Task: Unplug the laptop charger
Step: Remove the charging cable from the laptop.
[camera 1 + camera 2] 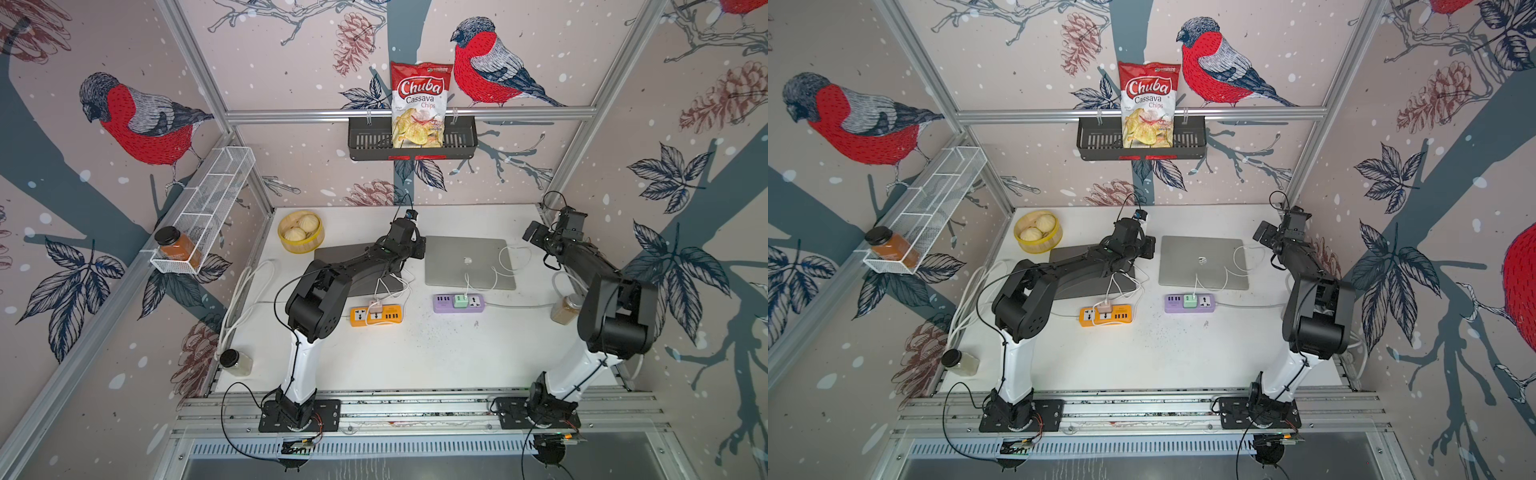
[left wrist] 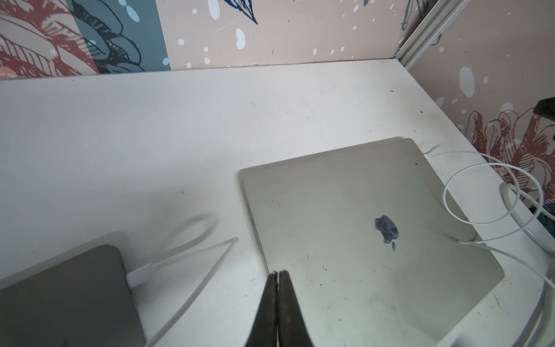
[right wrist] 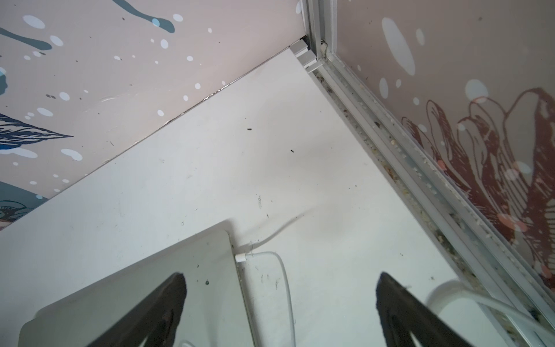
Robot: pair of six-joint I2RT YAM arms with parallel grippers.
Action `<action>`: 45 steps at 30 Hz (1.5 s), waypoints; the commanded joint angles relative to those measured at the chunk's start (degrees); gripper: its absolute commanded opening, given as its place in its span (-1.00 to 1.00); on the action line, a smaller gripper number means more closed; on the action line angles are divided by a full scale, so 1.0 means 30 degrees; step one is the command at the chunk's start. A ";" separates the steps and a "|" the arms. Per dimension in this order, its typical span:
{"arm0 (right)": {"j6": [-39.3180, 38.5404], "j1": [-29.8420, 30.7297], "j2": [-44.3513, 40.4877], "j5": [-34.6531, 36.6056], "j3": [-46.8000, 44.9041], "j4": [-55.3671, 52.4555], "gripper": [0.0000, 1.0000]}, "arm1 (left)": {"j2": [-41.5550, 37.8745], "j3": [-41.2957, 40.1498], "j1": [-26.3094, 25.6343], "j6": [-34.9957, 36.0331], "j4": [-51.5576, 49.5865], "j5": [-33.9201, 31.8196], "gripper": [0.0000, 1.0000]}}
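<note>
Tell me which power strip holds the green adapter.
The purple power strip, by the silver laptop, holds the green adapter; the orange power strip holds a pale adapter.

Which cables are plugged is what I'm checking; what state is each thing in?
silver laptop: closed, charger cable plugged in
grey laptop: closed, white cable plugged in
green adapter: in purple power strip
pink adapter: in orange power strip
left gripper: shut, empty
right gripper: open, empty
</note>
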 commanded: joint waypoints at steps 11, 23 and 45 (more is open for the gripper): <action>-0.2763 0.0236 0.3081 0.1592 0.3222 -0.3785 0.53 | 0.2193 0.1286 -0.0643 -0.0794 -0.0954 0.1443 -1.00; -0.7951 0.0589 0.3256 0.1593 0.4808 -0.5614 0.54 | 0.3147 0.1792 -0.1006 -0.1161 -0.2252 0.1611 -1.00; -1.4996 0.1016 0.6297 0.0414 0.9126 -0.8854 0.41 | -0.1452 -0.4472 -0.1068 0.1499 0.2918 0.1297 0.03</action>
